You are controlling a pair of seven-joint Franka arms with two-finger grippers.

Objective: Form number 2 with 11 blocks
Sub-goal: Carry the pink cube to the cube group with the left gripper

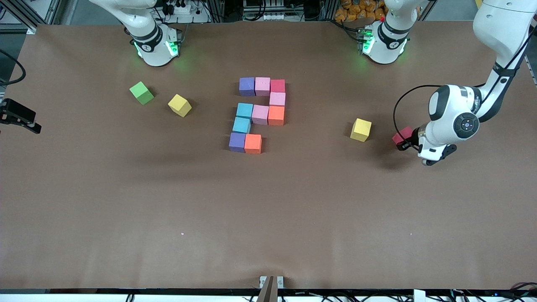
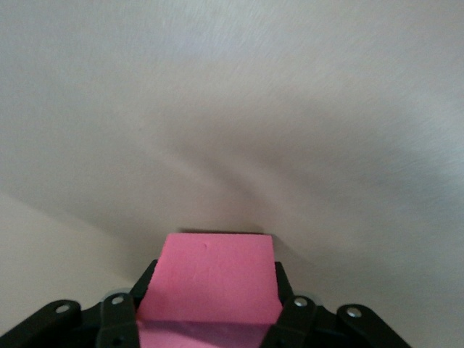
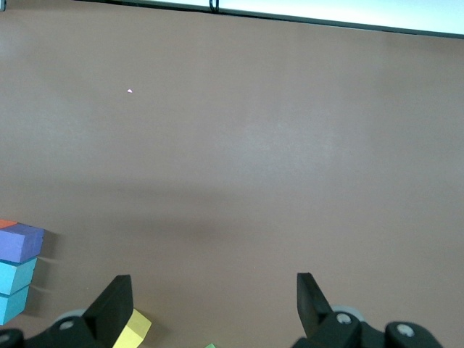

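Several blocks lie in a stepped figure mid-table: a purple block (image 1: 247, 86), pink block (image 1: 262, 86) and red block (image 1: 277, 86) in the row nearest the bases. From there a pink (image 1: 277, 99), orange (image 1: 276, 115), pink (image 1: 260, 114), two blue (image 1: 243, 118), a purple (image 1: 237, 141) and an orange (image 1: 253, 143) block step toward the front camera. My left gripper (image 1: 403, 140) (image 2: 215, 274) is shut on another red block (image 1: 400, 135) (image 2: 210, 261), low at the table toward the left arm's end. My right gripper (image 3: 212, 286) is open and empty, at the edge of the front view.
A green cube (image 1: 142, 92) and a yellow cube (image 1: 179, 105) (image 3: 134, 328) lie toward the right arm's end. A second yellow cube (image 1: 361, 129) sits between the figure and my left gripper. My right gripper (image 1: 16, 115) juts in at the table's edge.
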